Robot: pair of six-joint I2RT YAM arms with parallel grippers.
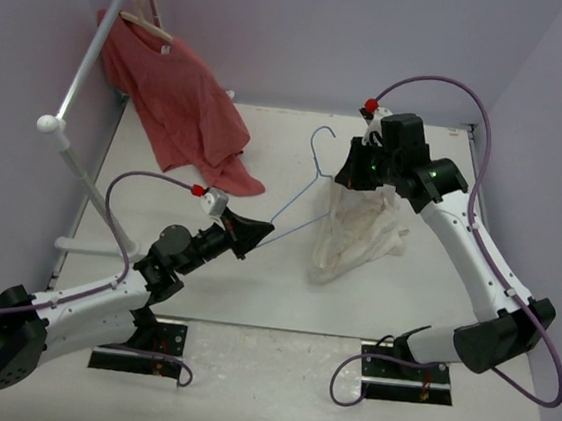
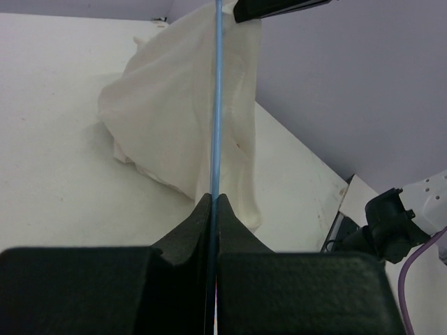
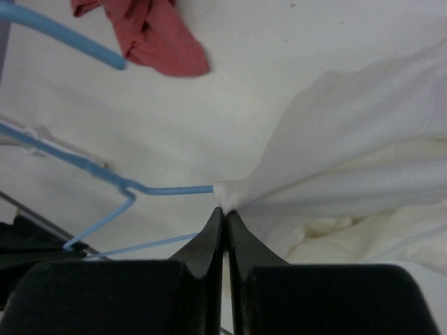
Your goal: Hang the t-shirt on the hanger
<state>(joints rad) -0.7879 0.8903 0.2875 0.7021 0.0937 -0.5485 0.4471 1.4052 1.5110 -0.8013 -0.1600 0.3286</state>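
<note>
Touching t-shirt (image 2: 167, 118), hanger (image 2: 216, 105) in left end effector (image 2: 211, 200)

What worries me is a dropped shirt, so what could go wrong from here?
The right gripper pinches only a small fold of the t-shirt near the neck of the hanger; it might slip free. The left gripper clamps one thin wire, so the hanger could twist under the cloth's pull.

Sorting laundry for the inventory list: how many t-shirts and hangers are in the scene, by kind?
T-shirts: 2 (white t-shirt, red t-shirt)
Hangers: 2 (blue wire hanger, wooden hanger)
Total: 4
</note>
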